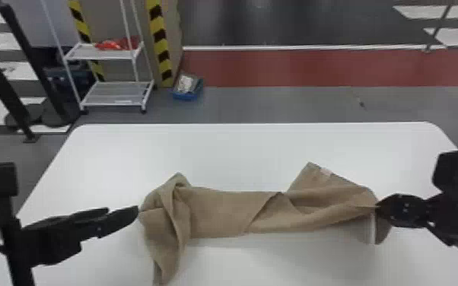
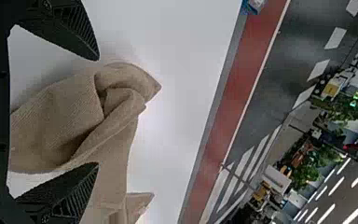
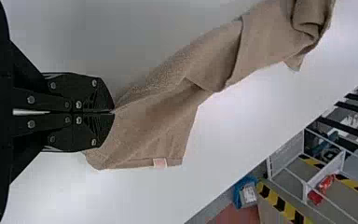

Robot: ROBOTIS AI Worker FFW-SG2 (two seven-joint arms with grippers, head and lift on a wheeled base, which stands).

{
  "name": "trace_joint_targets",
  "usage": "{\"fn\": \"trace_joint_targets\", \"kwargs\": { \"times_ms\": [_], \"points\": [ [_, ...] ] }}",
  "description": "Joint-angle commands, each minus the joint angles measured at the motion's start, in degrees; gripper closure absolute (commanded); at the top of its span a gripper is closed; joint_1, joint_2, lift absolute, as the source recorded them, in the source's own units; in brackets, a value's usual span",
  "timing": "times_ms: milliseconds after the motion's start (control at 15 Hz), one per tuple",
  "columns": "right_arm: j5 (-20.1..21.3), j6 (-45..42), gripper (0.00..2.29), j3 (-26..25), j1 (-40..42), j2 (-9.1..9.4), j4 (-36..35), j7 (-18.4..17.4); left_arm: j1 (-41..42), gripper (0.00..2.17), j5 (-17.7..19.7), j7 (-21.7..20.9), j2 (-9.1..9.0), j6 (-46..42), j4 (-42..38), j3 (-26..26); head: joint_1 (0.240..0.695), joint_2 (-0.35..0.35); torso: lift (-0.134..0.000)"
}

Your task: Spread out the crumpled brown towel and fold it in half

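The brown towel (image 1: 220,213) is lying crumpled across the white bench (image 1: 239,152), its left end bunching in folds and its far right part showing a pale label (image 1: 326,172). The right gripper (image 1: 378,206) is pinching the towel at its right end, the fabric tapering to its fingertips. The left gripper (image 1: 122,213) is standing with fingers spread beside the bunched left end.

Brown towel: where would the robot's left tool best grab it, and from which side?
Probably by the bunched left end of the towel, coming from the robot's left. Its raised folds offer something to pinch between the open fingers of the left tool, while the right tool grips the other end.
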Motion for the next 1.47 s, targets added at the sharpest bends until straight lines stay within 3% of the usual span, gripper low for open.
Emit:
{"fn": "trace_joint_targets", "kwargs": {
  "times_ms": [0,133,333,533,867,933,1067,1200,1267,1400],
  "points": [
    [0.09,0.34,1.47,0.42,-0.06,0.35,-0.18,0.19,2.51,0.09,-1.3,2.04,-0.25,0.45,-2.08,-4.78,0.695,0.009,-0.125],
    [0.89,-0.19,1.47,0.86,0.9,0.71,-0.18,0.19,3.21,0.09,-3.94,5.47,-0.52,0.1,-2.08,-9.88,0.695,-0.03,-0.125],
    [1.24,-0.72,1.47,0.51,2.05,0.71,-0.18,0.19,3.56,0.09,-8.6,14.08,-0.52,-1.83,-2.35,-19.37,0.695,-0.058,-0.125],
    [1.41,-0.72,1.47,0.24,3.1,0.35,-0.36,0.19,3.21,0.09,-11.41,23.4,-0.52,-9.74,-0.68,-25.7,0.695,-0.1,-0.125],
    [2.56,-0.72,1.47,0.68,2.4,0.35,0.08,0.19,1.98,0.11,-11.85,24.45,-0.43,-8.87,2.49,-25.79,0.695,-0.116,-0.125],
    [2.56,-0.72,1.47,0.77,2.22,0.62,0.17,0.19,1.89,0.25,-12.29,24.28,-0.34,-9.04,3.19,-25.79,0.695,-0.116,-0.125],
    [2.56,-0.72,1.47,0.86,2.22,0.79,0.17,0.19,1.28,0.79,-16.15,22.52,-0.34,-8.87,4.42,-26.49,0.695,-0.116,-0.125],
    [2.64,-0.72,1.47,0.15,2.22,0.88,0.17,0.19,1.19,1.65,-16.33,22.17,-0.25,-9.04,4.77,-25.97,0.695,-0.11,-0.125],
    [2.64,-0.54,1.47,-0.29,2.13,0.88,0.17,0.19,1.19,1.86,-16.24,22.17,-0.17,-8.87,4.42,-25.44,0.695,-0.105,-0.125],
    [2.47,-0.89,1.47,-1.52,2.13,0.79,0.0,0.19,0.84,1.89,-15.45,20.06,0.01,-8.69,2.75,-23.15,0.695,-0.102,-0.125]
  ]
}}
